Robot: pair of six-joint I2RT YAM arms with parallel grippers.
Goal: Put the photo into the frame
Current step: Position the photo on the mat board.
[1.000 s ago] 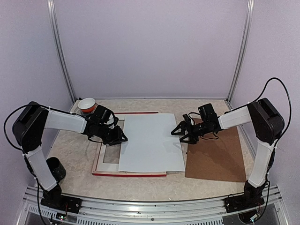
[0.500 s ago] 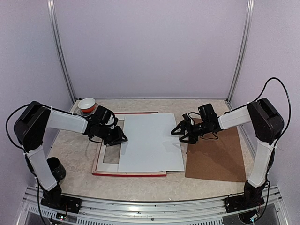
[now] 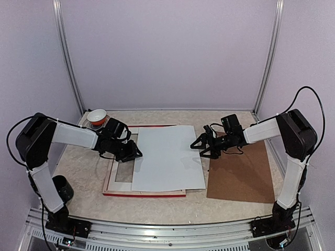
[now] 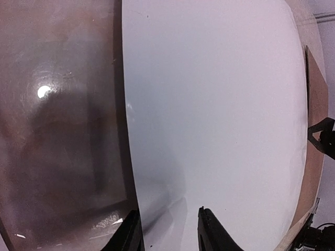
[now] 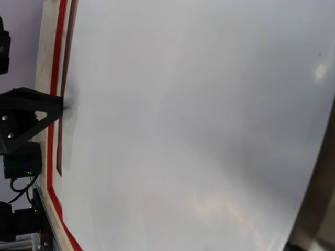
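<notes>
The photo [image 3: 167, 159] is lying white back up across the frame [image 3: 111, 175], not seated in it. It is sitting skewed and shifted to the right, so it is covering the right part of the opening and hanging past the frame's right rail. The frame is resting face down on the surface [image 3: 84, 172], showing its pale wood back with a thin red edge along the near and far sides. The left strip of its glass [image 3: 124, 170] is showing uncovered and is holding nothing. The photo's right edge is lying just beside the brown board [image 3: 241, 175]; whether the two are overlapping I cannot tell. The left jaws are standing partly apart over the photo's left edge, with only the flat sheet showing between them in the left wrist view. The right jaws are spreading wide at the photo's right edge, above the board's far-left part, and are clamping nothing. A white bowl [image 3: 97, 115] is standing at the far left corner, just behind the left arm [image 3: 68, 136], its outer side orange-red below the rim, and looks empty.
</notes>
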